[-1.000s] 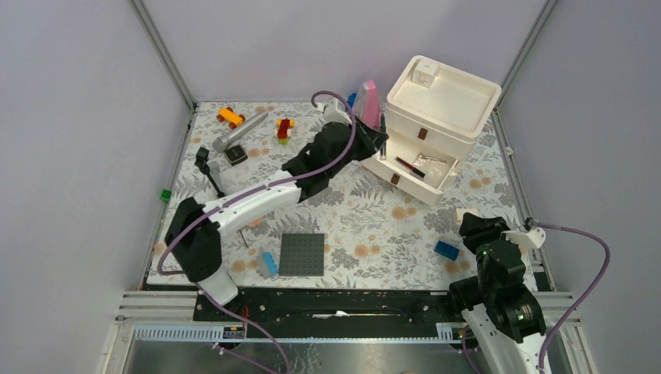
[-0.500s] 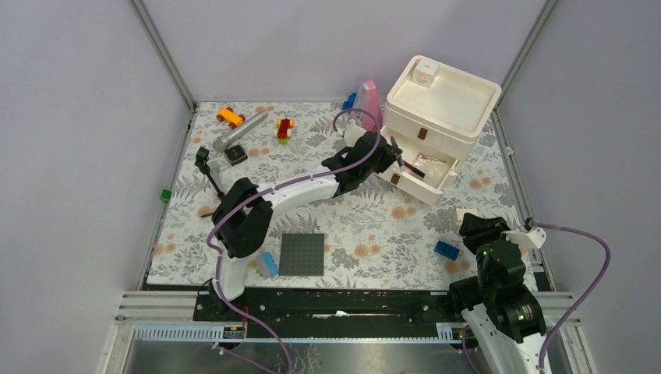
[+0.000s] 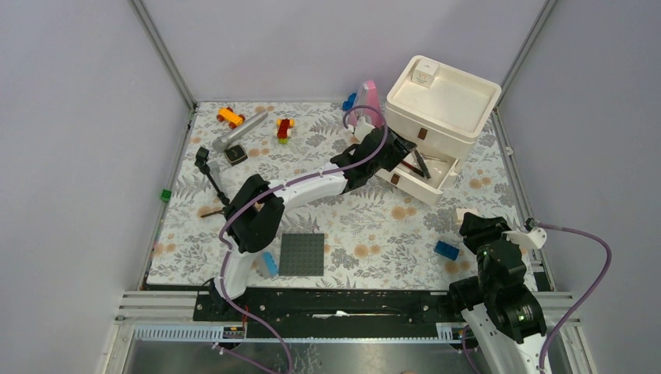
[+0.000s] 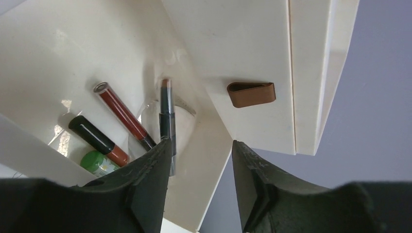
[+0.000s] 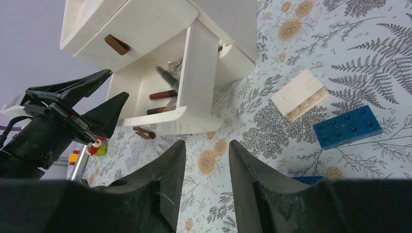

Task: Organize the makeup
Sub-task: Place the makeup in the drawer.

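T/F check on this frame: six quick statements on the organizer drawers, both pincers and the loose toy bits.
1. The white organizer has its lower drawer pulled open. True.
2. The left pincer is at that drawer, jaws apart. True.
3. A red tube lies in the open drawer. True.
4. The right pincer holds a blue brick. False: it is open and empty; the brick lies on the table.
5. The upper drawer is open too. False: it is shut.
6. The grey studded plate sits on top of the organizer. False: it lies flat on the table, towards its near edge.
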Available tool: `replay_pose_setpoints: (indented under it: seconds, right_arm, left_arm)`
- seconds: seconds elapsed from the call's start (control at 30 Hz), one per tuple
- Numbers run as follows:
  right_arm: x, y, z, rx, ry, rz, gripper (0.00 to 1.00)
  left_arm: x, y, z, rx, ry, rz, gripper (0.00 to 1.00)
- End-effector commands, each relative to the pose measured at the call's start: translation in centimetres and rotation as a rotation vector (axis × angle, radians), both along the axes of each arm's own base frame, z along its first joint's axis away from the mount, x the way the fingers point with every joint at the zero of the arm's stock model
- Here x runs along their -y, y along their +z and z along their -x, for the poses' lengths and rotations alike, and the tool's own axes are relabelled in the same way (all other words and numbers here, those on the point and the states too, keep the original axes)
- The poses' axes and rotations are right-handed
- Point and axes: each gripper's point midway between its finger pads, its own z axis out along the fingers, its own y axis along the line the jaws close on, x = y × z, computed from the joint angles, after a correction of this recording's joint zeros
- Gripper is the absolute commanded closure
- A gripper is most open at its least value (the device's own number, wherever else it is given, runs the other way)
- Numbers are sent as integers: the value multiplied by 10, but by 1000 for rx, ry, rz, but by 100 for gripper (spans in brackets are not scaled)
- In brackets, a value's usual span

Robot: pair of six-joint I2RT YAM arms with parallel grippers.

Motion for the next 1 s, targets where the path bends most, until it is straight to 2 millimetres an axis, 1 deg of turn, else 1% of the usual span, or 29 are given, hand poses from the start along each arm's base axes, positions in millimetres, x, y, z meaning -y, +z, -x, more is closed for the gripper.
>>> replay_pose_setpoints:
  seconds: [0.0, 0.1, 0.13, 0.17, 0.23, 0.27, 0.3, 0.37, 0.4, 0.5, 0.57, 0.6, 0.67, 0.7, 0.77, 0.87, 0.97]
  right_arm:
    - [6, 15, 4, 39, -27, -11, 54]
    - [6, 15, 4, 40, -26, -11, 54]
    - [6, 15, 4, 40, -27, -12, 54]
    - [6, 15, 4, 40, -26, -12, 54]
    - [5, 15, 4, 40, -25, -12, 54]
    - [5, 15, 4, 40, -25, -12, 54]
    - [5, 15, 4, 39, -25, -12, 54]
    - [6, 14, 4, 38, -27, -11, 54]
    - [6, 14, 4, 38, -27, -11, 54]
    - [4, 13, 3, 39, -21, -10, 54]
    - [4, 13, 3, 38, -19, -9, 54]
    - [4, 13, 3, 38, -17, -9, 54]
    - [4, 13, 2, 39, -17, -9, 54]
    - [3, 13, 2, 39, -14, -8, 54]
    - [2, 12, 2, 38, -10, -7, 54]
    - [1, 13, 2, 40, -2, -8, 54]
    - [0, 14, 2, 41, 5, -9, 54]
  left_arm:
    - [5, 42, -6, 79, -19, 88, 50]
    - [-3, 53, -8, 102, -16, 87, 50]
    - [-8, 59, -8, 125, -18, 76, 50]
    - [-15, 65, -9, 149, -17, 58, 50]
    - [-32, 82, -8, 229, -10, 1, 49]
    - [-44, 88, -6, 273, 5, -43, 46]
    - [-61, 105, -2, 323, 34, -69, 44]
    - [-94, 116, 2, 393, 97, -164, 41]
    - [-112, 119, 5, 422, 129, -225, 39]
    - [-167, 112, 14, 457, 227, -412, 33]
    - [-201, 97, 18, 439, 284, -534, 31]
    - [-218, 85, 17, 412, 311, -597, 31]
    - [-249, 54, 17, 322, 346, -716, 30]
    - [-262, 33, 18, 261, 338, -778, 29]
    - [-279, -2, 15, 154, 304, -847, 29]
    - [-296, -49, 11, 26, 267, -924, 32]
    - [-302, -78, 5, -37, 252, -944, 36]
